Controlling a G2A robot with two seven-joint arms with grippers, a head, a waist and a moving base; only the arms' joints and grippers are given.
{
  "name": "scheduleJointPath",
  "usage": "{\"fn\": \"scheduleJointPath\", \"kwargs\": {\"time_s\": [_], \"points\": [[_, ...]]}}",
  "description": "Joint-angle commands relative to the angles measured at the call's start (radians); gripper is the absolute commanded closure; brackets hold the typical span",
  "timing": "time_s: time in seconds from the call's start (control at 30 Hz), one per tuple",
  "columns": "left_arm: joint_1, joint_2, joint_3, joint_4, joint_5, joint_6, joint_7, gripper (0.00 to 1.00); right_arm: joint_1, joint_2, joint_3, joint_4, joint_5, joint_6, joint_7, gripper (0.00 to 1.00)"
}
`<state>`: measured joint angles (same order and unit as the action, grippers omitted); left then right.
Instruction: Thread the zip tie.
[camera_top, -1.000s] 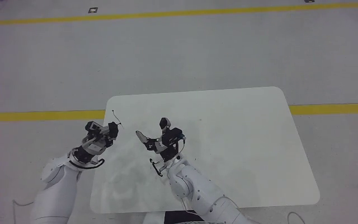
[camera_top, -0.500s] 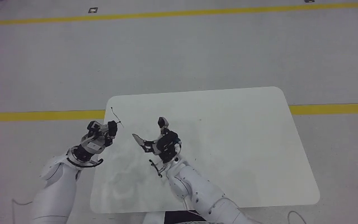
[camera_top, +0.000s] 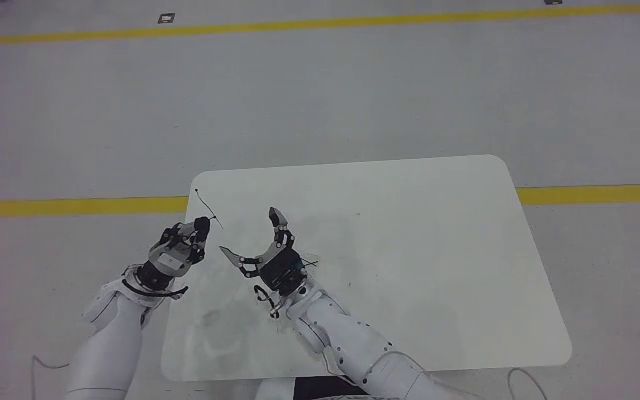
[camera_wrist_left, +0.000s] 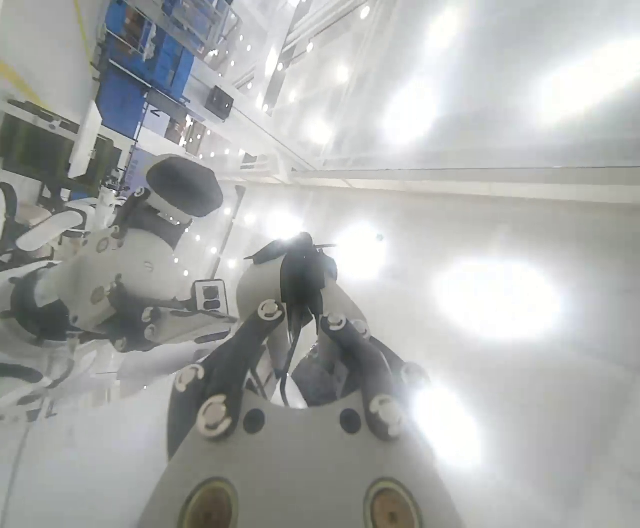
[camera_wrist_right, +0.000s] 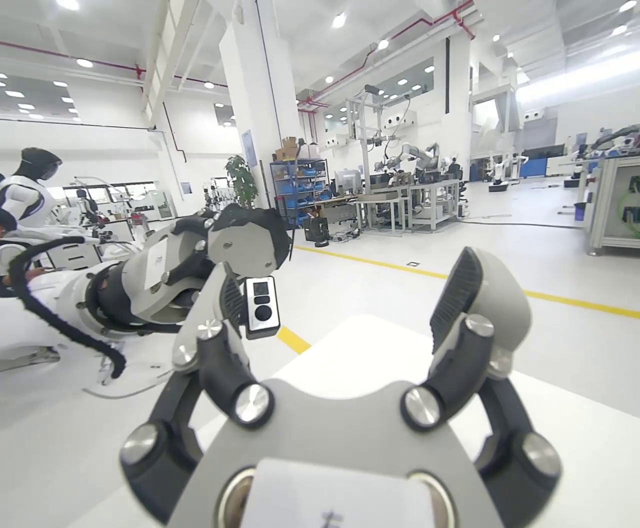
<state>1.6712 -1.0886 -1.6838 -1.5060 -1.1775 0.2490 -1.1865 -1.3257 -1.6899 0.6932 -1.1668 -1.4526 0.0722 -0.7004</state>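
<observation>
A thin black zip tie (camera_top: 207, 207) sticks up and away from my left gripper (camera_top: 198, 232), which is shut on its lower end over the left edge of the white table (camera_top: 420, 260). In the left wrist view the left gripper (camera_wrist_left: 302, 265) pinches the zip tie (camera_wrist_left: 295, 335), whose strand runs back between the fingers. My right gripper (camera_top: 250, 233) hangs just right of it, open and holding nothing. The right wrist view shows the right gripper (camera_wrist_right: 350, 300) with jaws wide apart, and the left gripper (camera_wrist_right: 247, 240) close beyond one finger.
The table's left edge (camera_top: 185, 260) runs under the left gripper, with grey floor and a yellow line (camera_top: 90, 207) beyond. The tabletop stretches wide to the right of both arms. A black cable (camera_wrist_right: 60, 320) loops off the left arm.
My right gripper has moved left toward the left gripper and turned, its jaws staying apart. The left gripper shifted slightly, and the zip tie's free end moved a little further away.
</observation>
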Motion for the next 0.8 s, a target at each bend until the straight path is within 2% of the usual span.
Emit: {"fn": "scheduleJointPath", "kwargs": {"time_s": [0.0, 0.13, 0.33, 0.43, 0.47, 0.5, 0.53, 0.77], "points": [[0.0, 0.0, 0.0, 0.0, 0.0, 0.0, 0.0, 1.0, 0.0, 0.0, 0.0, 0.0, 0.0, -0.001, 0.0, 0.0], [0.0, 0.0, 0.0, 0.0, 0.0, 0.0, 0.0, 1.0, -0.001, 0.0, 0.001, -0.003, -0.001, 0.001, 0.0, 0.0], [0.0, 0.0, 0.0, 0.0, 0.0, 0.0, 0.0, 1.0, 0.02, -0.001, 0.0, 0.012, -0.085, 0.084, -0.01, 0.0], [0.0, 0.0, 0.0, 0.0, 0.0, 0.0, 0.0, 1.0, 0.033, -0.006, -0.009, 0.035, -0.093, 0.085, -0.011, 0.0], [0.0, 0.0, 0.0, 0.0, 0.0, 0.0, 0.0, 1.0, 0.038, -0.008, -0.013, 0.043, -0.099, 0.084, -0.012, 0.16], [0.0, 0.0, 0.0, 0.0, 0.0, 0.0, 0.0, 1.0, 0.042, -0.009, -0.015, 0.049, -0.103, 0.087, -0.014, 0.42], [0.0, 0.0, 0.0, 0.0, 0.0, 0.0, 0.0, 1.0, 0.043, -0.011, -0.017, 0.052, -0.1, 0.088, -0.019, 0.51], [0.0, 0.0, 0.0, 0.0, 0.0, 0.0, 0.0, 1.0, 0.066, -0.028, -0.035, 0.092, -0.098, 0.11, -0.036, 0.6]]}}
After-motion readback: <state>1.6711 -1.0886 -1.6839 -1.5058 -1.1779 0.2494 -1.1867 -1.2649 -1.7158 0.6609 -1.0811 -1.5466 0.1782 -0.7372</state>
